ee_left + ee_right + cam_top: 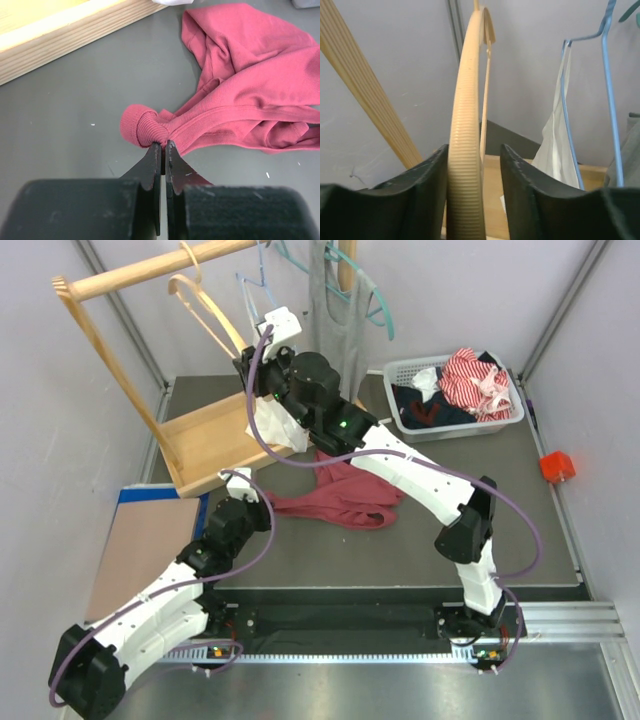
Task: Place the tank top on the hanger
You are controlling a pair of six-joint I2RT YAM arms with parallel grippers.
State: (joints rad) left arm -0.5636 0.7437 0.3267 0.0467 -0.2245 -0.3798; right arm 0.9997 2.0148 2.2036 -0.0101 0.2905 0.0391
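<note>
Grey bench (420, 540) carries the crumpled tank top (345, 502), one end clamped in the left hand (164, 147) presumably for lifting, while the right hand (474, 147) sits jaws apart astride the hanger (465, 100) up on the rack (130, 273), likely to steady it.

Tank top (345, 502) is maroon-red, plain, with a fine ribbed knit up close. Hanger (465, 150) is light tan, with fine ridged lines across its arm. Table (400, 550) is dark grey. Rack (215, 440) is pale yellow wood. Wire hanger (610, 100) is blue, plastic hanger (375, 300) teal, hanging top (335, 300) grey, camisole (560, 145) white. Basket (460, 428) is white mesh, holding a red-and-white striped cloth (470, 375) and a dark navy cloth (430, 405). Cube (557, 467) is orange-red. Left arm (150, 610) and right arm (410, 475) are white with black joints and purple cables (538, 530). Left gripper (162, 150) and right gripper (474, 150) are black. Walls (40, 440) are pale lilac-grey. Board (145, 540) is brown with a blue far edge.
</note>
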